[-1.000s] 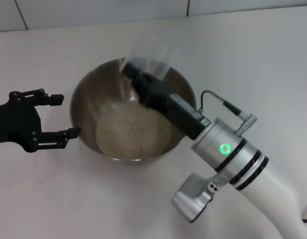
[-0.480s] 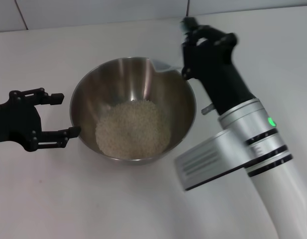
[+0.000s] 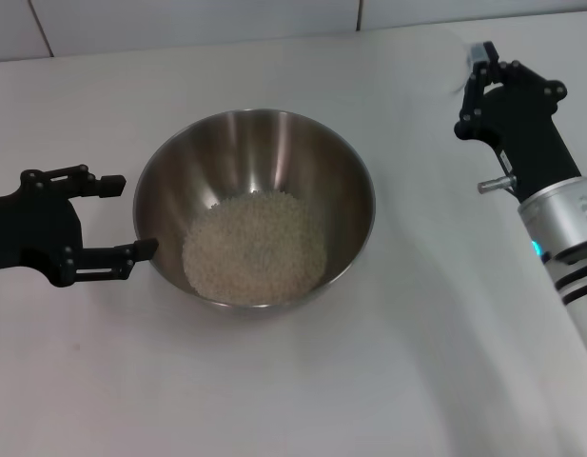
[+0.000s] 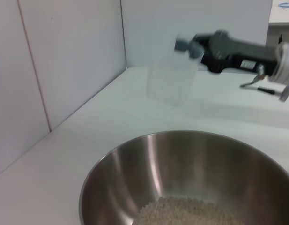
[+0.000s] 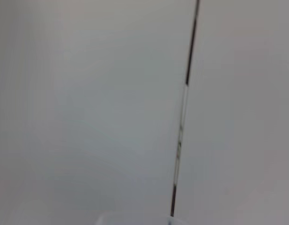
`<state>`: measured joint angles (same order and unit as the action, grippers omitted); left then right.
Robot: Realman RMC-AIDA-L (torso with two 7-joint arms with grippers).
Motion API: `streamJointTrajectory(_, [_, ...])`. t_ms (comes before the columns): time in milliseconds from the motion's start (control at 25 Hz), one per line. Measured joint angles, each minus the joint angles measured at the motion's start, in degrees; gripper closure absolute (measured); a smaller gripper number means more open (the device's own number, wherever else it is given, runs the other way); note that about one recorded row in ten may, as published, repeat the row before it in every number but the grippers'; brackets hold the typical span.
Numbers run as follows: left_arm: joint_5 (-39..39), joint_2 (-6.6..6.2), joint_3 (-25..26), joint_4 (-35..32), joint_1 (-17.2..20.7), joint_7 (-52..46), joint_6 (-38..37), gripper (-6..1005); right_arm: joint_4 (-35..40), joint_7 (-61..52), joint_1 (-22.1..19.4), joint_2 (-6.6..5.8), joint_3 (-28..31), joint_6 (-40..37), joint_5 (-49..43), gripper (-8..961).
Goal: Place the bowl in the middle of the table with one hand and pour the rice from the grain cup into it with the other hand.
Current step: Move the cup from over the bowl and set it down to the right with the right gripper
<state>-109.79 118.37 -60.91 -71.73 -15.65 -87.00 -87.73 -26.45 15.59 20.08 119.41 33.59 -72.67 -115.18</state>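
The bowl [image 3: 254, 207] sits near the middle of the table [image 3: 303, 381], with the rice [image 3: 254, 246] heaped in its bottom. The cup [image 4: 173, 71] looks empty and hangs upright in the air at the table's far right, well apart from the bowl. It is thin clear plastic, light and easy to crush, so it is best held by the wall just under the rim, as the right gripper [image 3: 476, 69] clamps it now. That arm reaches up from the right, its wrist pointing away from the bowl. The steel bowl is stiff, smooth and probably slippery; the rim is the only good hold. The left gripper [image 3: 117, 217] rests just beside the bowl's left wall, its fingers [image 3: 110, 183] spread apart and holding nothing.
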Motion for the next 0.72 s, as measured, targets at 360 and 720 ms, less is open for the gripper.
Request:
streamJointTrajectory(360, [0.03, 0.11, 0.00, 0.02, -0.25, 0.00, 0.02, 174, 12.60, -15.63, 6.41, -0.02, -4.14, 11.64, -0.27, 940])
streamJointTrajectory(720, [0.02, 0.11, -0.15, 0.57, -0.58, 0.00, 0.05, 175, 12.52, -15.60, 8.03, 0.12, -6.38, 17.25, -0.28, 940])
